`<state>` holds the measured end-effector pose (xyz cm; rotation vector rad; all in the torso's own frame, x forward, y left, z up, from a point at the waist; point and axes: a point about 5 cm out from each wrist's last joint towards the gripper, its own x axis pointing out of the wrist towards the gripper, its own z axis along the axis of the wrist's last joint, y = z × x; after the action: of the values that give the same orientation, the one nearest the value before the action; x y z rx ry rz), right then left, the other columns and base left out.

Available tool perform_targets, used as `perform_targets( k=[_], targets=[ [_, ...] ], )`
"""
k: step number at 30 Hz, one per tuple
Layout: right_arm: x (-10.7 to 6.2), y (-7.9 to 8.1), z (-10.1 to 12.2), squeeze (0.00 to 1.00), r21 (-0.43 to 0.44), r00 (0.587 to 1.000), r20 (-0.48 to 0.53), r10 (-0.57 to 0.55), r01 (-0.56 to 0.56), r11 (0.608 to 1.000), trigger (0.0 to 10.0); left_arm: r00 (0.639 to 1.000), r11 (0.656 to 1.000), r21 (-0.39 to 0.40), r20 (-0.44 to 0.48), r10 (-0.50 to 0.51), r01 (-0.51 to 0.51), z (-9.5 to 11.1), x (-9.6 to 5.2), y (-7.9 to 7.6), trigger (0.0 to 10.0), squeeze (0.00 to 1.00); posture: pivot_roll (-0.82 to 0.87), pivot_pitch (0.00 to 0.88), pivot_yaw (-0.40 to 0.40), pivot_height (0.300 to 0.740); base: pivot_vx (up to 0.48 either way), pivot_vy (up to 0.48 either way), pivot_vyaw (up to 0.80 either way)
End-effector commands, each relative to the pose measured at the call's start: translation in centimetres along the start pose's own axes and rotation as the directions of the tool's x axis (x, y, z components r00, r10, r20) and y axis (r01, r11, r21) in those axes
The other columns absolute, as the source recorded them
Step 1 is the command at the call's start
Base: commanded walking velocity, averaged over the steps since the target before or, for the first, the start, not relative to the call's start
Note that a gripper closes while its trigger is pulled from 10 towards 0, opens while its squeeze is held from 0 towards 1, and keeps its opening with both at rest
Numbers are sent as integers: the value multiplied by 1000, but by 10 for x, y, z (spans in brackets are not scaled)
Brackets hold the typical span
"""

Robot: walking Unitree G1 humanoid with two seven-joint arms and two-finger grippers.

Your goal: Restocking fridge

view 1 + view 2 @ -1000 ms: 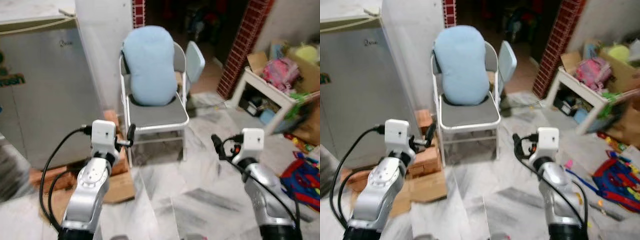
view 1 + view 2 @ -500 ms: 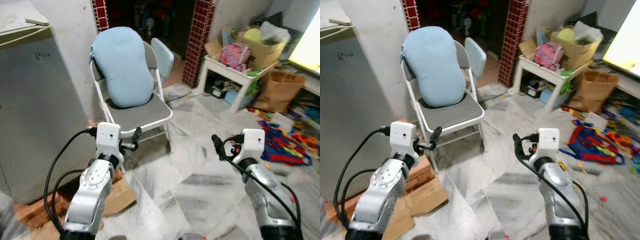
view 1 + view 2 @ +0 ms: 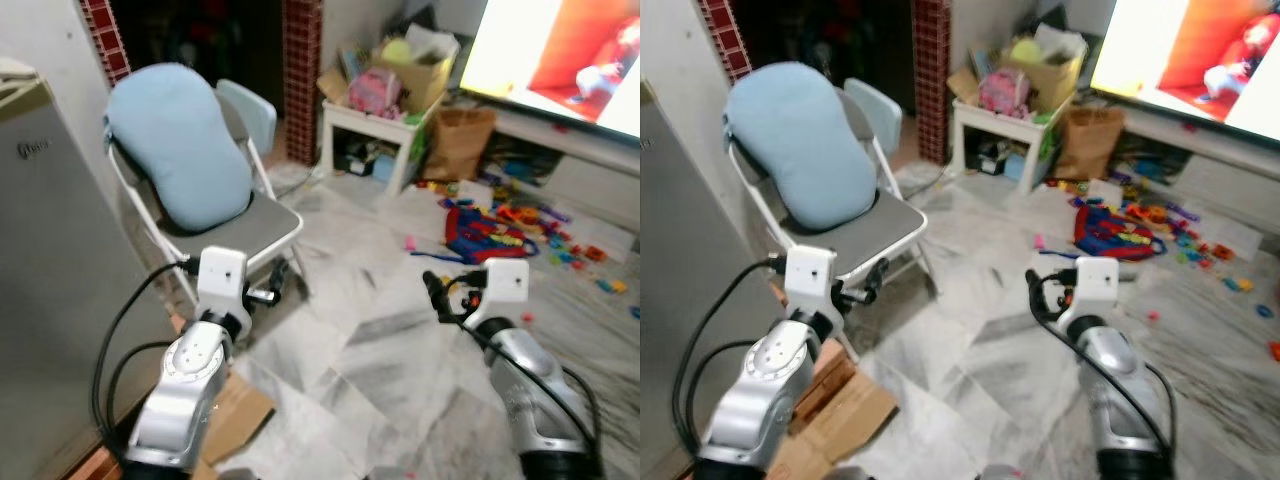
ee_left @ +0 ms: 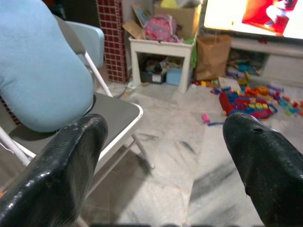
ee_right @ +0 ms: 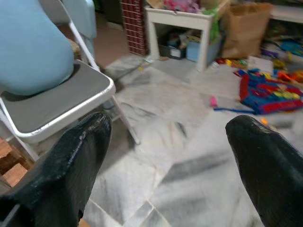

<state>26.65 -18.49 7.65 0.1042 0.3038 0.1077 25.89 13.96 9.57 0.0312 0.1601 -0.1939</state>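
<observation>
Fridge (image 3: 40,300), flat grey metal, is being cut off at the left frame edge, just beside the folding chair (image 3: 235,225). Chair is being occupied by a rounded pale-blue cushion (image 3: 180,160). Marble floor (image 3: 380,330) is being blurred. Left gripper (image 4: 165,156) and right gripper (image 5: 165,156) are being held over it, glossy black fingers spread wide, nothing gripped. Scattered toys (image 3: 500,220) are hard to make out.

Left wrist camera: spread black fingers over a cluttered living-room floor.

The left gripper (image 4: 163,156) holds its fingers (image 4: 61,175) wide apart, framing a grey folding chair (image 4: 111,116) with a pale blue cushion (image 4: 40,75) leaning on it. Beyond, a small white table (image 4: 161,47) carries a pink bag (image 4: 161,28), beside a brown paper bag (image 4: 212,56); toy blocks (image 4: 253,97) litter the marble floor (image 4: 165,161).
</observation>
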Motion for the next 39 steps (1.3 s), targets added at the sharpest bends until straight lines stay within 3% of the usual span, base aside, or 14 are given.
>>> perform_targets(
  k=[1, 16, 25, 39],
  targets=[
    [-1, -9, 7, 0, -14, 999, 20, -31, 31, 999, 10000, 999, 999, -4, 19, -33, 33, 6, 3, -9, 10000, 0, -20, 0, -26, 740, 0, 476, -800],
    [-1, -9, 7, 0, -13, 999, 18, -31, 31, 999, 10000, 999, 999, -5, 19, -34, 34, 5, 3, -9, 10000, 0, -20, 0, -26, 740, 0, 476, -800],
    [1, -9, 7, 0, 3, 999, 24, -34, 34, 999, 10000, 995, 999, 39, 90, -39, 35, 14, 0, -7, 10000, 0, -7, 0, -34, 740, 0, 0, 0],
    [2, -7, 7, 0, -1, 999, 21, -25, 25, 1000, 10000, 995, 999, 38, 91, -28, 24, 13, 0, -7, 10000, 0, -4, 0, -37, 740, 0, -459, 0]
  ],
)
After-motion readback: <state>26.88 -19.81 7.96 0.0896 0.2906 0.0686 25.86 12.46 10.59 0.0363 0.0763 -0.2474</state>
